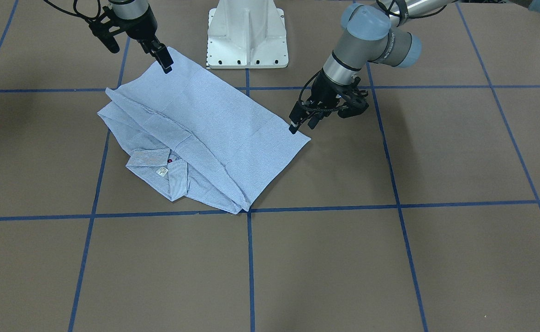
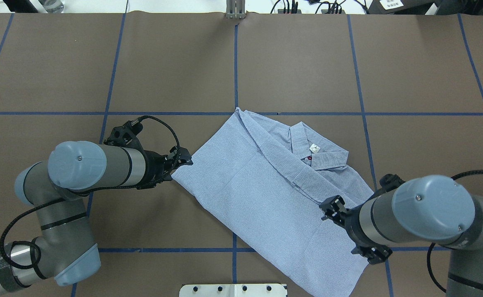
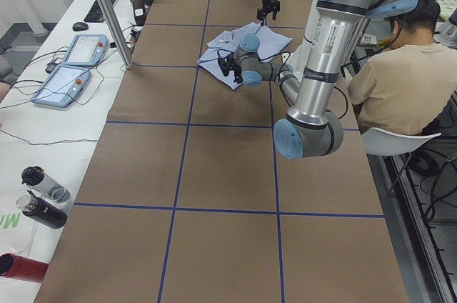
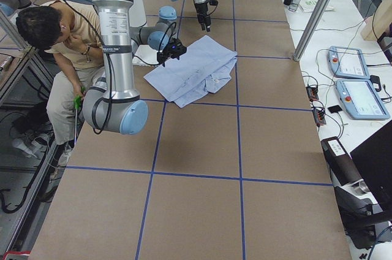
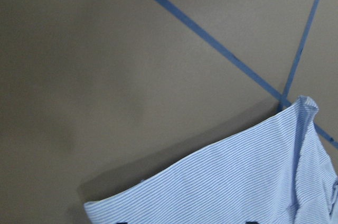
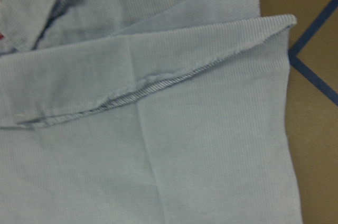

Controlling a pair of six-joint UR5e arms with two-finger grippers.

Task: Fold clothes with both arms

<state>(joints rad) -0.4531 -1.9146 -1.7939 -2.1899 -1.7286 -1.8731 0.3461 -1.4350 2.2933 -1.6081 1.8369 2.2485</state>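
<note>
The light blue striped shirt (image 1: 214, 129) lies folded flat on the brown table, collar and white neck label (image 2: 314, 148) facing up at its far side in the overhead view. My left gripper (image 1: 303, 125) is low at one folded corner (image 2: 179, 173), fingers apart. In the left wrist view only the tips show at the bottom edge, beside the shirt corner (image 5: 237, 182). My right gripper (image 2: 331, 208) is well above the shirt's opposite end (image 1: 177, 57). The right wrist view shows flat cloth (image 6: 158, 129) and no fingers; it looks open.
The white pedestal base (image 1: 247, 34) stands just behind the shirt. A seated person (image 3: 400, 81) is beside the robot. Teach pendants (image 3: 71, 67) and bottles (image 3: 43, 196) lie on a side bench. Blue tape lines (image 1: 250, 258) grid the table.
</note>
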